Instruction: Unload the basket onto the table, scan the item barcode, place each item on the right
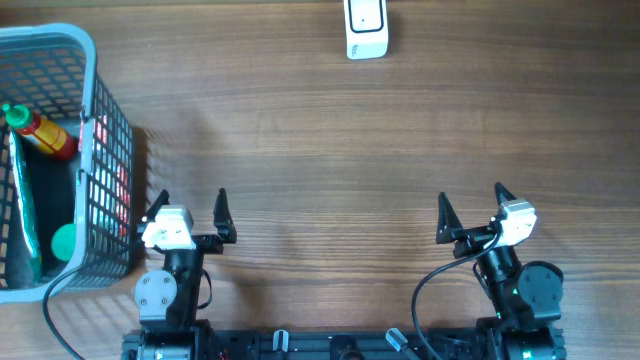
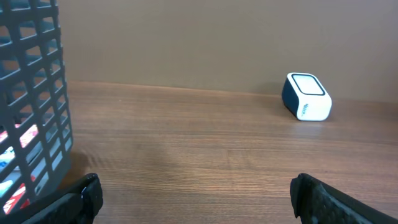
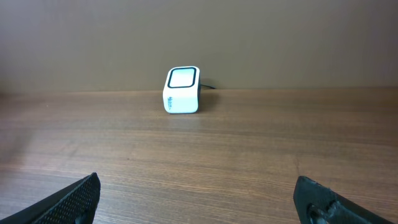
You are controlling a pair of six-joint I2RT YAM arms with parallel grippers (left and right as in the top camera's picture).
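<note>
A white barcode scanner [image 1: 366,30] with a pale, dark-edged window stands at the table's far edge; it also shows in the left wrist view [image 2: 306,97] and the right wrist view [image 3: 181,91]. A grey mesh basket [image 1: 100,150] at the far left holds a red bottle [image 1: 38,132], a green item [image 1: 66,240] and other packages. My left gripper [image 1: 191,197] stands open near the front, just right of the basket, holding nothing. My right gripper [image 1: 470,196] is open too, at the front right, empty. Bare wood lies between both pairs of fingers [image 2: 196,190] [image 3: 196,190].
The basket's wall [image 2: 31,106] fills the left side of the left wrist view. A brown wooden tabletop [image 1: 330,150] stretches between the grippers and the scanner. A black cable [image 1: 50,305] runs along the front left.
</note>
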